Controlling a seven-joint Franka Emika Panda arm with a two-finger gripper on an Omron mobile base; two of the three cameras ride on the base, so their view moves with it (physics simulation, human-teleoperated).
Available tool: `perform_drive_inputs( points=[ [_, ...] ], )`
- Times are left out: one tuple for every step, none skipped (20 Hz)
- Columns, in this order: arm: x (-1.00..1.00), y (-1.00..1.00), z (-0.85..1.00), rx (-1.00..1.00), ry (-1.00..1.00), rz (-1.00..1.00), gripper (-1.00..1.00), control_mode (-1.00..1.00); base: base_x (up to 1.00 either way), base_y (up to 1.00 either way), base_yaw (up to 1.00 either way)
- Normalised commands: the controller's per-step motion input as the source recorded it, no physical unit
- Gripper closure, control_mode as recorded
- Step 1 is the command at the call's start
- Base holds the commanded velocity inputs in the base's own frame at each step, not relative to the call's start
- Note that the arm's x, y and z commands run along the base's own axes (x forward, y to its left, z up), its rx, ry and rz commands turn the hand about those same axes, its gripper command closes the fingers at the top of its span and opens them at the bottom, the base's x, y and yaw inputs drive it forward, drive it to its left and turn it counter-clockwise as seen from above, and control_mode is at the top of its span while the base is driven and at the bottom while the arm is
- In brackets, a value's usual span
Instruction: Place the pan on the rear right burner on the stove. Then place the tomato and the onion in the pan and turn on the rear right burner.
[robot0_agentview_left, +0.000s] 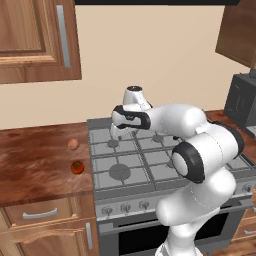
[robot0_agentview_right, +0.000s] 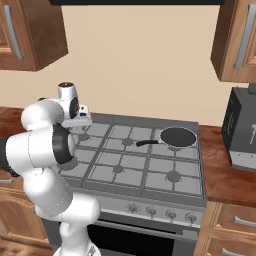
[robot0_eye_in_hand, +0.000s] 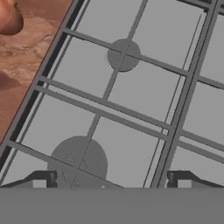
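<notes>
Hovering over the rear left part of the stove (robot0_agentview_right: 145, 165), the gripper (robot0_eye_in_hand: 111, 179) points down at the grates with its 2 dark finger tips spread wide apart and nothing between them. In the hand view a large round burner cap sits just above the left finger tip, a smaller cap lies further up the picture, and the wooden counter (robot0_eye_in_hand: 26, 65) runs along the left edge with a pale round shape, likely the onion (robot0_eye_in_hand: 8, 17), at the top left corner.

In the right base view the pan (robot0_agentview_right: 177, 136) rests on the rear right burner, its short black handle pointing left toward the middle of the stove. The pan looks empty as far as the picture shows.

In the left base view the onion (robot0_agentview_left: 73, 144) and the tomato (robot0_agentview_left: 77, 167) both lie on the counter (robot0_agentview_left: 35, 160) left of the stove, apart from each other, the tomato nearer the front edge. Both are well apart from the pan.

A dark appliance (robot0_agentview_right: 242, 130) stands on the counter right of the stove.
</notes>
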Motion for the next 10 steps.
perform_drive_inputs(
  points=[
    [0.00, 0.69, 0.00, 0.02, 0.00, 0.11, -1.00, -1.00, 0.00, 0.00, 0.00],
    [0.00, 0.71, 0.00, 0.01, 0.00, 0.11, -1.00, -1.00, 0.00, 0.00, 0.00],
    [0.00, 0.72, 0.00, 0.01, 0.00, 0.11, -1.00, -1.00, 0.00, 0.00, 0.00],
    [0.00, 0.72, 0.00, 0.01, 0.00, 0.10, -1.00, -1.00, 0.00, 0.00, 0.00],
    [0.00, 0.72, 0.00, 0.01, 0.00, 0.10, -1.00, -1.00, 0.00, 0.00, 0.00],
    [0.00, 0.71, 0.00, 0.01, 0.00, 0.09, -1.00, -1.00, 0.00, 0.00, 0.00],
    [0.00, 0.71, 0.00, 0.01, 0.00, 0.09, -1.00, -1.00, 0.00, 0.00, 0.00],
    [0.00, 0.71, 0.00, 0.00, 0.00, 0.08, -1.00, -1.00, 0.00, 0.00, 0.00],
    [0.00, 0.69, 0.00, 0.00, 0.00, 0.08, -1.00, -1.00, 0.00, 0.00, 0.00],
    [0.00, 0.63, 0.00, 0.01, 0.00, 0.07, -1.00, -1.00, 0.00, 0.00, 0.00]
  ],
)
